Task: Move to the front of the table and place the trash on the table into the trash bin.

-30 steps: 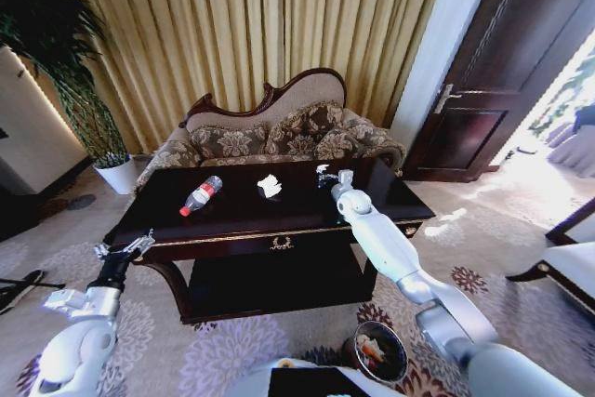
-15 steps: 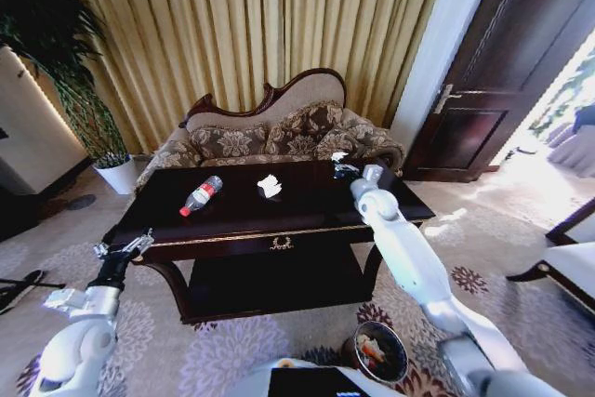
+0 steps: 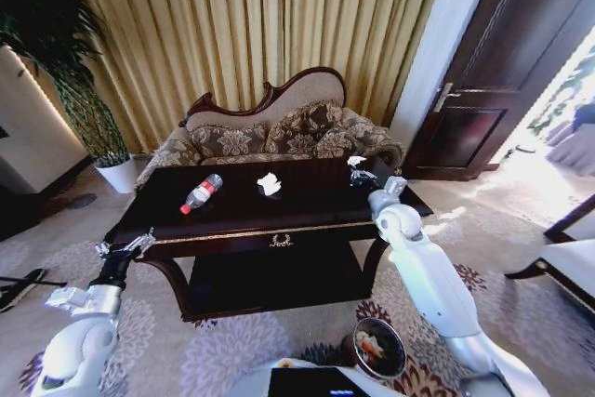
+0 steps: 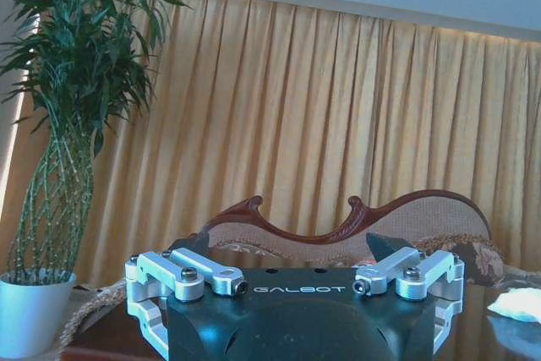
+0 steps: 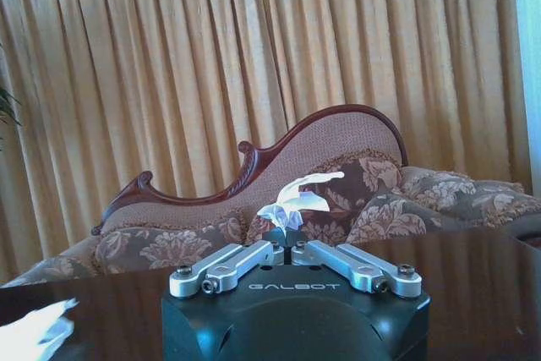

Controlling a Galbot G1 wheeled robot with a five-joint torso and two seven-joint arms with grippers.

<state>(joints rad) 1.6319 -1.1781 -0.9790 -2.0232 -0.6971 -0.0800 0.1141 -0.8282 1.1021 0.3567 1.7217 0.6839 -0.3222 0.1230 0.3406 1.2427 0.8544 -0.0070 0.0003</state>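
**Right gripper holds a paper scrap above the table's far right corner**

While the left gripper (image 3: 124, 248) waits low at about 8 o'clock in the head view, just off the table's (image 3: 232, 227) near left corner, its fingers (image 4: 207, 275) stand apart with nothing between them.

At about 2 o'clock from the table's centre, the right gripper (image 3: 358, 170) is raised over the far right corner. Its jaws are pressed together on a small scrap (image 5: 294, 202) of crumpled white paper, which sticks up from the fingertips; in the head view the scrap (image 3: 355, 162) shows as a white fleck at the gripper's tip.

On the tabletop, the bottle (image 3: 201, 194) lies on its side at about 10 o'clock, red cap toward the near left edge. A second crumpled paper (image 3: 270, 184) rests near the centre, toward 12 o'clock, well apart from both grippers.

On the carpet at about 5 o'clock, beside the right arm, stands the bin (image 3: 380, 351), with orange and pale items inside.

Behind the table are a sofa (image 3: 279, 135) and curtains (image 3: 260, 25).
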